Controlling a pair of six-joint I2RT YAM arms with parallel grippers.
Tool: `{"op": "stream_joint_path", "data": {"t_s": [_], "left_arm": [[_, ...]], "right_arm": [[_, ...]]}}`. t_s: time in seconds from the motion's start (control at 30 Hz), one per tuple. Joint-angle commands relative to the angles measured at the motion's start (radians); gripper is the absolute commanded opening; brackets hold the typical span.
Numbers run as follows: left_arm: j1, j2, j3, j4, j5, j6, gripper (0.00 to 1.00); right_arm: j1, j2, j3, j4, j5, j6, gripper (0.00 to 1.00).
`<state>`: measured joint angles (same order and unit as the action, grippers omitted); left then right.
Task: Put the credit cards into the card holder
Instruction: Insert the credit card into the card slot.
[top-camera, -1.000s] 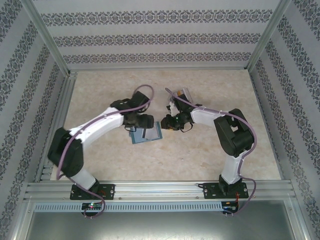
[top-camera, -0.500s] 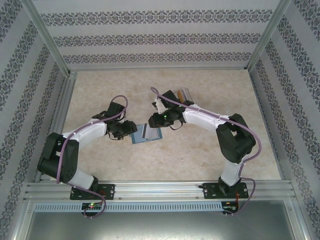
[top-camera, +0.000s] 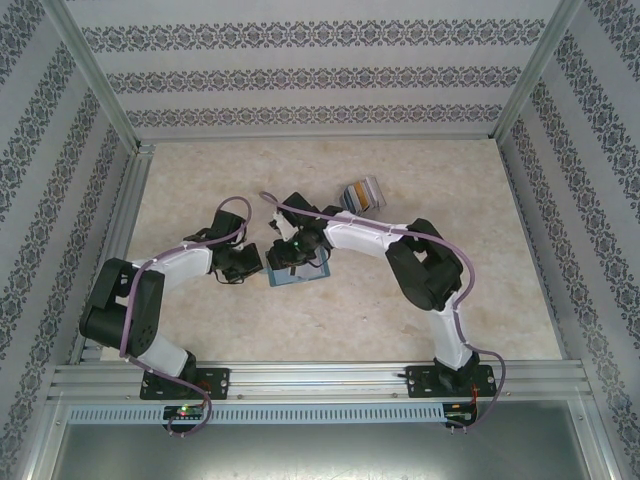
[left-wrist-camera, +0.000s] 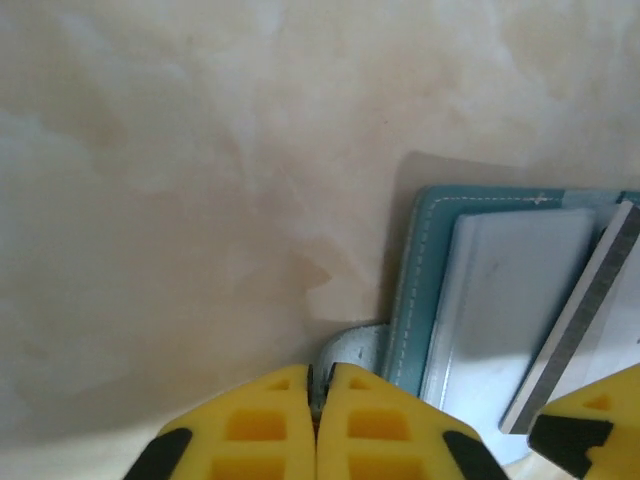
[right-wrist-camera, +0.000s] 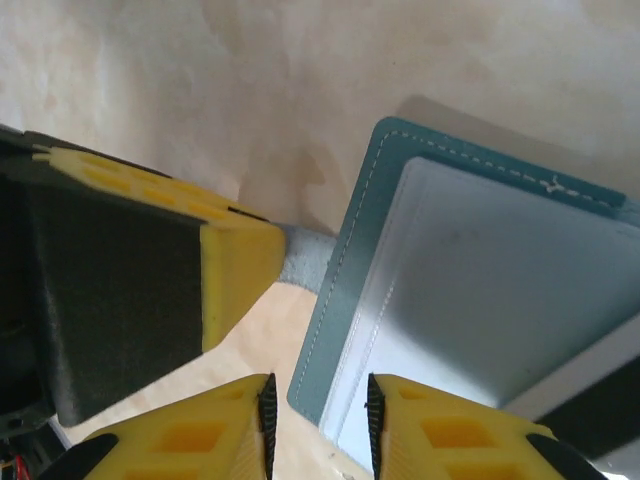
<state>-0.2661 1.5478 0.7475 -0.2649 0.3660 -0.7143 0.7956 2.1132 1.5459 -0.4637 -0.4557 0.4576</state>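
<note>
Left wrist: steadying wallet (left-wrist-camera: 500, 300), left fingers (left-wrist-camera: 260, 435) pinched shut on its tab (left-wrist-camera: 350, 355), right fingers (right-wrist-camera: 190, 440) part open, seemingly empty; next, moving the right fingers over the striped card on the wallet.

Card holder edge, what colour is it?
The card holder is teal with pale stitching along its edge, clearest in the right wrist view.

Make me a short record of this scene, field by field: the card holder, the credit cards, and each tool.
card holder: lying open on the table, grey-blue inside facing up
credit cards: one on the card holder, the rest fanned on the table, apart from it, farther from the arm bases
left tool: shut on the card holder's grey tab
right tool: jaws apart at a corner of the card holder
</note>
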Motion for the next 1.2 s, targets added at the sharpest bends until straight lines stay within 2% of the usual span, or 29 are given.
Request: {"op": "stream_joint_path", "data": {"t_s": [0.0,0.3,1.03,1.17], "left_arm": [[0.011,0.008,-0.006,0.029,0.004,0.001,0.0],[0.017,0.004,0.016,-0.003,-0.008,0.02,0.0],[0.038,0.002,0.02,-0.015,-0.006,0.038,0.0],[0.038,0.003,0.026,-0.019,0.0,0.041,0.0]], "right_arm": [[0.015,0.024,0.061,-0.067,0.04,-0.007,0.33],[0.008,0.051,0.059,-0.156,0.089,-0.049,0.33],[-0.065,-0.058,-0.024,-0.255,0.247,-0.122,0.33],[-0.065,-0.078,-0.029,-0.246,0.223,-0.121,0.33]]}}
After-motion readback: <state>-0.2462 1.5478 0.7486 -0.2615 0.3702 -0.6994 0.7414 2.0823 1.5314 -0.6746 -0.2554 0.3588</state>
